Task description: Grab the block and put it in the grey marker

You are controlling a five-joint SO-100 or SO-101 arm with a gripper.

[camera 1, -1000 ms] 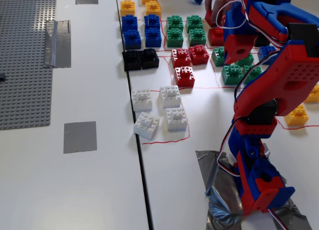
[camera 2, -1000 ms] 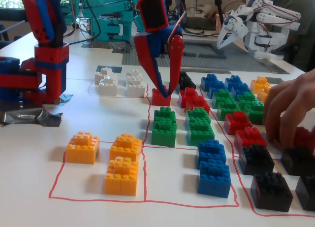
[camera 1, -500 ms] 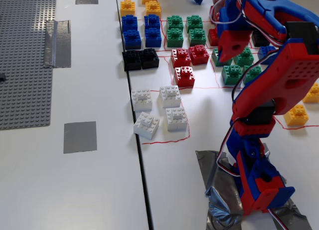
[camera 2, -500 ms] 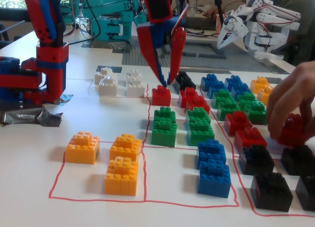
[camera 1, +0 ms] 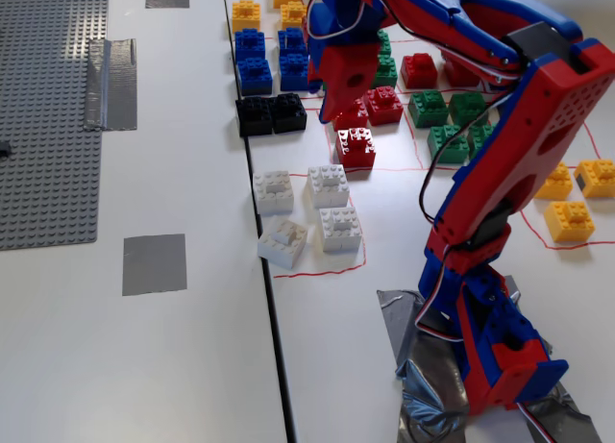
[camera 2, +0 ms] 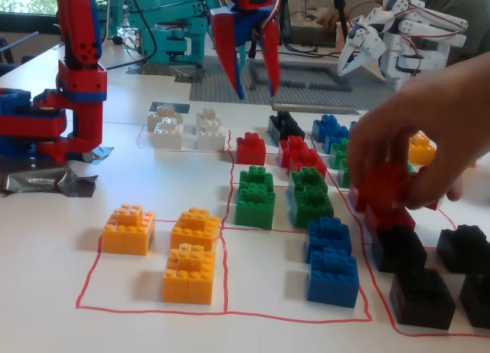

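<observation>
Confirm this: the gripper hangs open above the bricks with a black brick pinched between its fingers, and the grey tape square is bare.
One thing is wrong: the gripper holds nothing. In the low fixed view its fingers hang open and empty above the bricks. The black bricks sit untouched on the table in the high fixed view. The grey tape square is indeed bare.

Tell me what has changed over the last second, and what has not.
The claw moved away from above the green bricks and swung toward the black bricks, open and empty; it took hold of nothing. A person's hand moved in over the red bricks on the right of the low fixed view. The white bricks and the grey marker stayed where they were.
</observation>
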